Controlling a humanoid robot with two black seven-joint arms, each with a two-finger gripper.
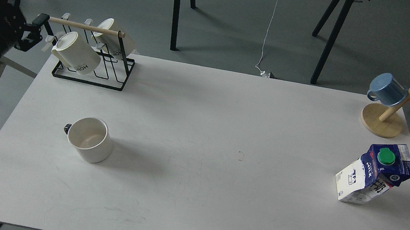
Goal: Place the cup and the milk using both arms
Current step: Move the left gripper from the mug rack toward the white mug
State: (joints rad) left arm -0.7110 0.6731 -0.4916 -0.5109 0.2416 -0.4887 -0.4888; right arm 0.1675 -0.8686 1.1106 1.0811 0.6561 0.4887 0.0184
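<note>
- Cup (89, 139): upright on the tabletop (192, 195) at about 9 o'clock from its centre; mouth open upward; black handle turned toward 9 o'clock; nothing touching it.
- Milk (374, 174): standing at about 3 o'clock, near the right edge; green cap on top; free of any grip.
- Left pincer (39, 29): off the tabletop's far-left corner, at about 11 o'clock from the cup, beside the black rack (90, 72) of lettered mugs; fingers too dark and end-on, so I cannot tell whether they are apart or together; it holds nothing I can make out.
- Right pincer: not in view; state unknown.
- Judgement, step in hand: reach for the cup has barely begun; the left arm should clear the rack's wooden bar first, then come down toward 5 o'clock, fingers spread, and close across the rim opposite the handle.
- Risk: brushing the rack; the tall milk may tip if taken high.
</note>
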